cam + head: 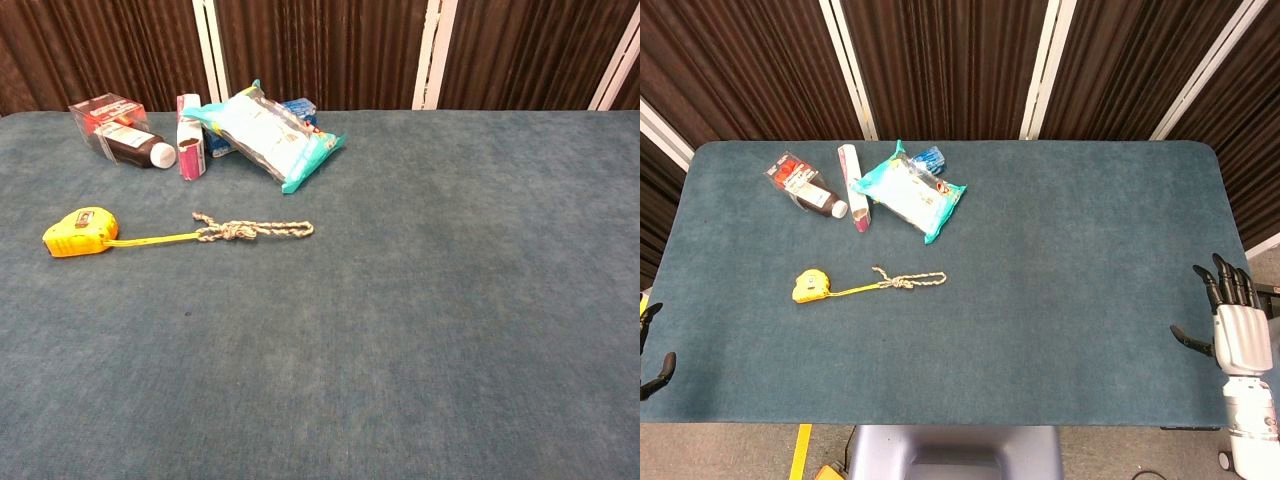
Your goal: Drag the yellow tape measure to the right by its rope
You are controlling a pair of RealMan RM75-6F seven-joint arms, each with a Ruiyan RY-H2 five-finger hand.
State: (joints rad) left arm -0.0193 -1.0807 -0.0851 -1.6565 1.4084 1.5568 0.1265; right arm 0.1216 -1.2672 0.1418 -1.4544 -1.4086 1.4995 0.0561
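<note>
Right now the right hand (1240,325) sits over the bench's right edge at 4 o'clock in the head view, palm back toward camera, fingers pointing up toward 12 and spread apart, thumb out toward 9, holding nothing. Left hand (652,358) barely shows at the 8 o'clock edge, only dark fingertips visible; can't tell if it's spread or curled. Neither hand shows in the chest view.

Yellow tape measure (810,286) lies on the blue bench at about 9 o'clock, well apart from both hands. Its yellow tape runs toward 3 into the rope (910,281), which is knotted and lies loose on the bench.

At 11 o'clock: dark bottle (805,187) on its side with a red and white label, pink-white tube (854,187) just beside it, teal snack pack (908,190) overlapping a blue item (931,158). Label text too small to read.
</note>
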